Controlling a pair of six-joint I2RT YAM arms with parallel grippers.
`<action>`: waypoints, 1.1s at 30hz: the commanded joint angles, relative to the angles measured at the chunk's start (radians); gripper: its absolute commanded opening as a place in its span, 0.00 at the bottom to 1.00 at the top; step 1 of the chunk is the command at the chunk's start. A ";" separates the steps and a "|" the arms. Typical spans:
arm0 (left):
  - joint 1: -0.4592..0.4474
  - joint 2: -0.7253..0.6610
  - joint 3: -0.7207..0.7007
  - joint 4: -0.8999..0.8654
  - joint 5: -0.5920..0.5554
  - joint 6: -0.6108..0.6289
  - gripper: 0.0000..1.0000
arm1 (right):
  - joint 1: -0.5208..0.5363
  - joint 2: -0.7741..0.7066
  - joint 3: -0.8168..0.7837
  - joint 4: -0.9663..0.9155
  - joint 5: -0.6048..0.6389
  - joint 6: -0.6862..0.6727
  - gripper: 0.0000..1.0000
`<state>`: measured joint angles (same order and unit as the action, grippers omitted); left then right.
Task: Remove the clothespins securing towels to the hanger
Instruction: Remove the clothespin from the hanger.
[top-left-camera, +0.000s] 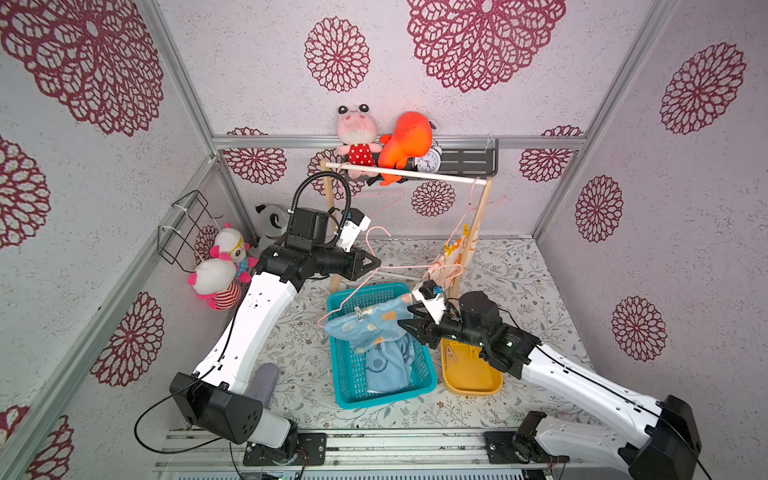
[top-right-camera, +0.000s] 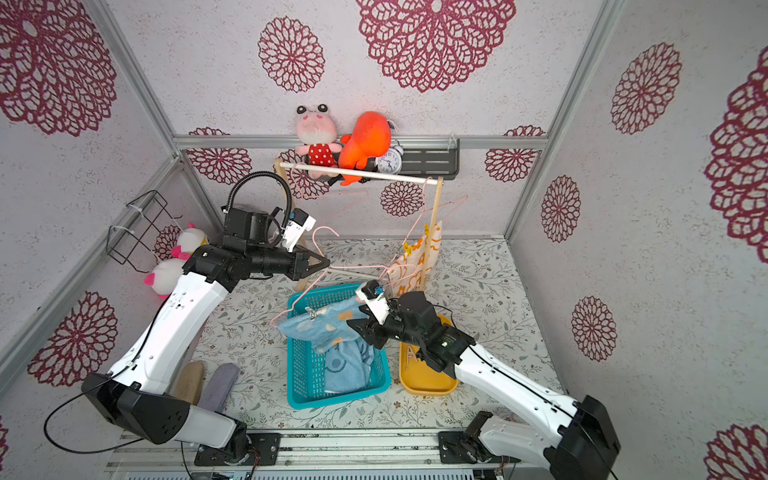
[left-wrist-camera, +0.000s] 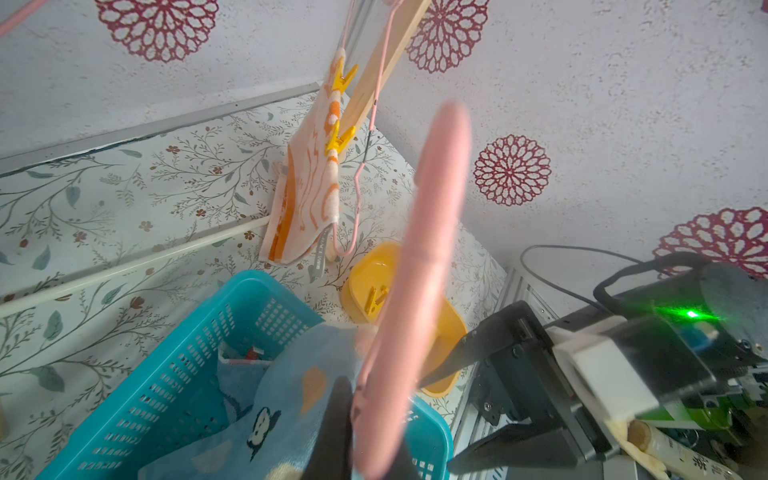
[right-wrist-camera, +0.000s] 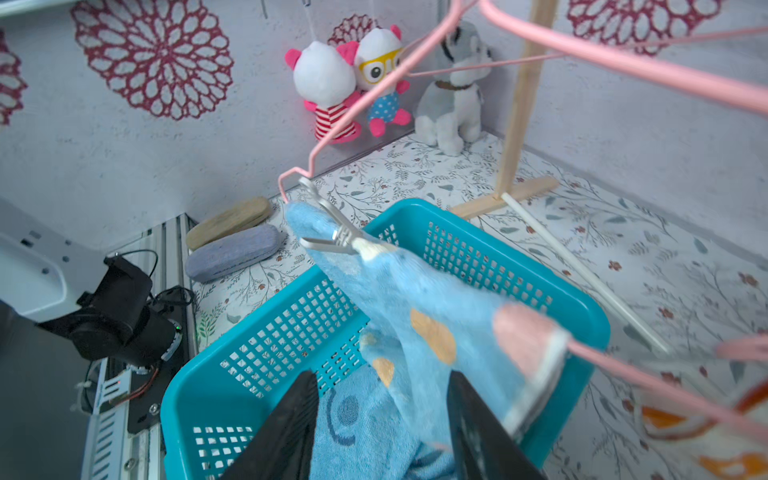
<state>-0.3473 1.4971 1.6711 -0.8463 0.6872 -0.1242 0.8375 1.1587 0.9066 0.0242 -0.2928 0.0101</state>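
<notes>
a: what's the left gripper (top-left-camera: 375, 265) doing?
b: clenched on the pink hanger (left-wrist-camera: 436, 208), above the teal basket (top-left-camera: 345, 400).
a: and the right gripper (top-left-camera: 405, 318)?
b: jaws apart, beside the blue towel (top-left-camera: 374, 328). a pale clothespin (right-wrist-camera: 336, 232) pins the towel's other corner to the hanger.

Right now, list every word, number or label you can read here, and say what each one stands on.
No text here reads clearly.
Numerals on the alarm clock dial: too small to read.
Print on the grey tag of the white towel: too blurred to read.
</notes>
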 joint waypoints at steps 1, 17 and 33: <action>-0.013 0.014 0.037 -0.021 0.057 0.030 0.00 | 0.023 0.051 0.094 -0.065 -0.061 -0.166 0.53; -0.017 0.029 0.054 -0.055 0.098 0.056 0.00 | 0.113 0.269 0.265 -0.144 0.050 -0.435 0.55; -0.021 0.038 0.054 -0.061 0.101 0.063 0.00 | 0.152 0.357 0.333 -0.087 0.060 -0.483 0.52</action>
<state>-0.3622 1.5284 1.6989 -0.9054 0.7601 -0.0784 0.9760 1.5143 1.2030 -0.0925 -0.2359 -0.4492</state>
